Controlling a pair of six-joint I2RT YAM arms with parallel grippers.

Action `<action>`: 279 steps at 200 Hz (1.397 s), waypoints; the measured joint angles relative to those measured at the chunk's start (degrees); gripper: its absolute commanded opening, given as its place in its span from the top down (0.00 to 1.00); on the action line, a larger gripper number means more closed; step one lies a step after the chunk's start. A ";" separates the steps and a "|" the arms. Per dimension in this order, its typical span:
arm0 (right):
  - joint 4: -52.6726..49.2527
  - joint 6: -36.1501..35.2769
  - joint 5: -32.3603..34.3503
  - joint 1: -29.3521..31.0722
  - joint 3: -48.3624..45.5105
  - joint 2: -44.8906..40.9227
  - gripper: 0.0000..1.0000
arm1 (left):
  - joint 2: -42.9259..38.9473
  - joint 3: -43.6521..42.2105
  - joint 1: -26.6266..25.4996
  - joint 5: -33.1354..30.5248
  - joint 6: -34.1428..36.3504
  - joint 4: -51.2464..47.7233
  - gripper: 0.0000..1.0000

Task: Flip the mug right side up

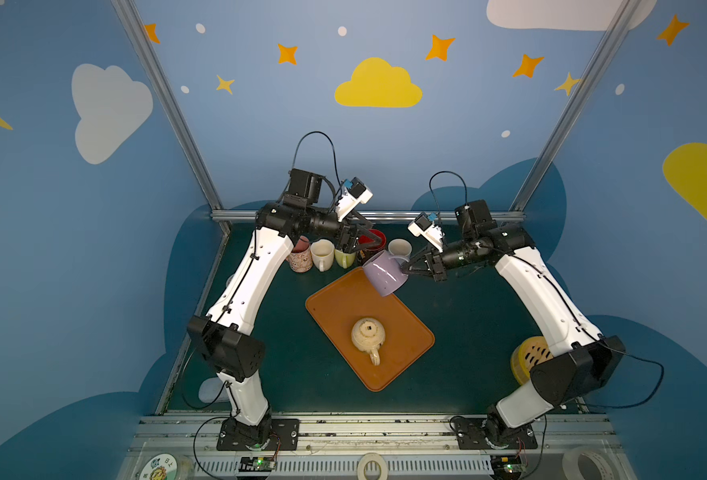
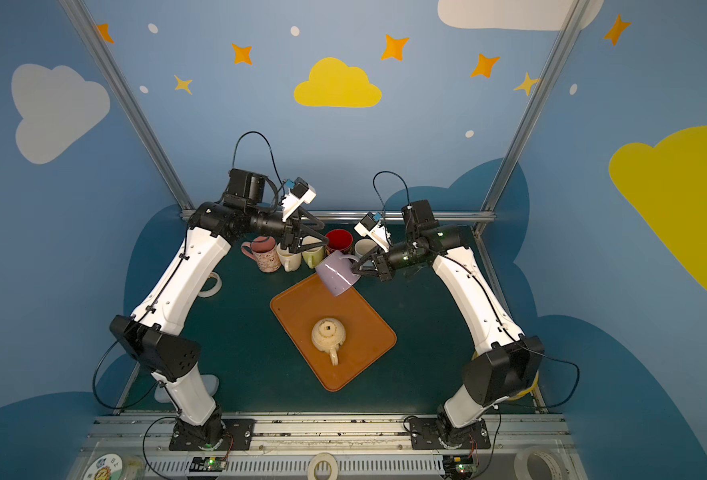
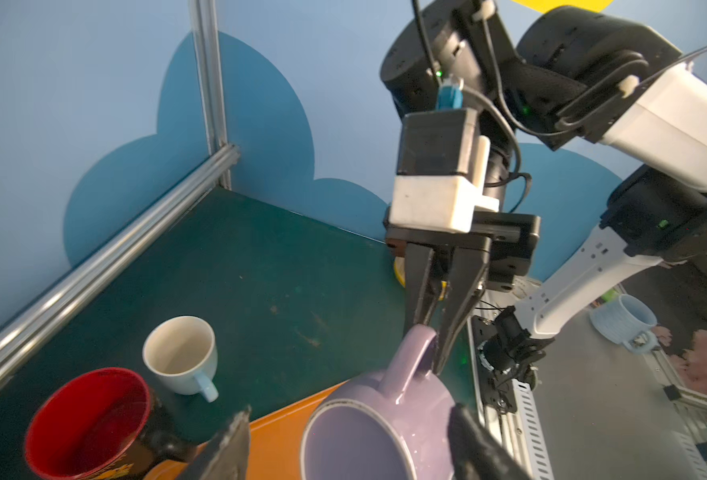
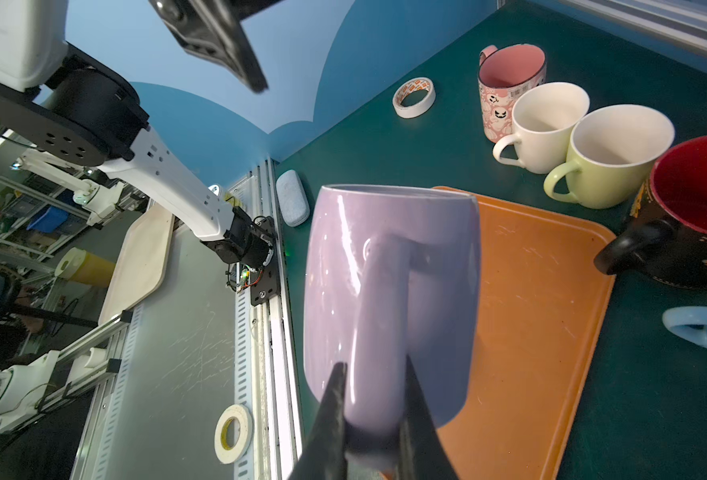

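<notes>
Walls: blue, painted with clouds and stars, closing in a dark green worktop [image 1: 468,332]; an orange tray [image 1: 335,307] lies askew at its middle
Mug: the lilac mug [image 1: 383,276] hangs tilted over the tray's far corner; its handle points toward the right arm; its open mouth faces the left wrist camera
Right fingers: the right gripper [image 4: 374,363] is clamped on the mug's handle, one finger on each side
Left fingers: the left gripper [image 2: 327,234] is spread wide near the mug's mouth, gripping nothing; in the left wrist view the rim shows between its two fingers [image 3: 231,444]; in the right wrist view one finger hangs apart from the rim
Tray: a cream mug [image 1: 367,334] stands mouth-down, handle toward the near edge
Far edge: a row of upright mugs; pink mug [image 4: 509,83]; white mug [image 4: 547,124]; pale green mug [image 4: 617,153]; red mug [image 4: 696,199]; blue-handled mug [image 3: 181,353]
</notes>
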 measured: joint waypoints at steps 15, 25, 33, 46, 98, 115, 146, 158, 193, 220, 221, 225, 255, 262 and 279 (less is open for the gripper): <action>-0.31 -1.16 -1.42 -0.09 0.00 1.33 1.00 | 0.24 -0.02 -1.14 0.31 2.29 -0.76 0.39; -0.42 -1.73 -2.19 -0.11 0.00 2.12 1.00 | 0.52 0.15 -1.84 0.63 3.63 -1.27 0.36; -0.55 -2.14 -2.75 -0.11 0.00 2.69 1.00 | 1.03 0.70 -2.21 0.96 4.52 -2.03 0.35; -0.72 -2.69 -3.19 -0.11 0.00 3.34 1.00 | 2.56 2.49 -2.58 1.79 6.10 -3.67 0.34; -1.49 -4.61 -5.51 -0.20 0.00 3.65 1.00 | 11.02 11.65 -3.13 3.23 12.37 -14.73 0.32; -1.95 -5.25 -6.14 -0.31 0.00 3.65 1.00 | 12.33 12.35 -3.30 3.34 13.66 -17.33 0.31; -2.71 -6.23 -6.78 -0.39 0.00 3.65 1.00 | 13.40 12.85 -4.02 3.34 15.45 -20.59 0.32; -2.99 -6.49 -6.78 -0.42 0.09 3.72 1.00 | 13.42 12.94 -4.44 3.37 16.06 -21.62 0.32; -4.17 -6.95 -7.67 -0.50 0.94 4.48 1.00 | 13.42 13.03 -5.92 3.06 17.40 -23.06 0.39; -5.09 -7.08 -8.13 -0.50 1.18 5.31 1.00 | 13.42 12.94 -6.67 2.71 18.01 -23.08 0.51; -5.09 -7.08 -8.13 -0.50 1.18 5.33 1.00 | 13.42 12.94 -6.69 2.69 18.01 -23.10 0.51; -5.14 -7.10 -8.11 -0.50 1.18 5.40 1.00 | 13.42 12.92 -6.73 2.64 18.05 -23.12 0.53; -5.29 -7.10 -8.11 -0.50 1.18 5.88 1.00 | 13.42 12.92 -6.82 1.97 18.34 -23.12 0.60; -5.29 -7.10 -8.11 -0.50 1.20 5.88 1.00 | 13.42 12.92 -6.82 1.86 18.40 -23.12 0.60; -5.25 -7.08 -8.11 -0.55 1.18 5.88 1.00 | 13.42 12.90 -6.84 1.66 18.53 -23.21 0.54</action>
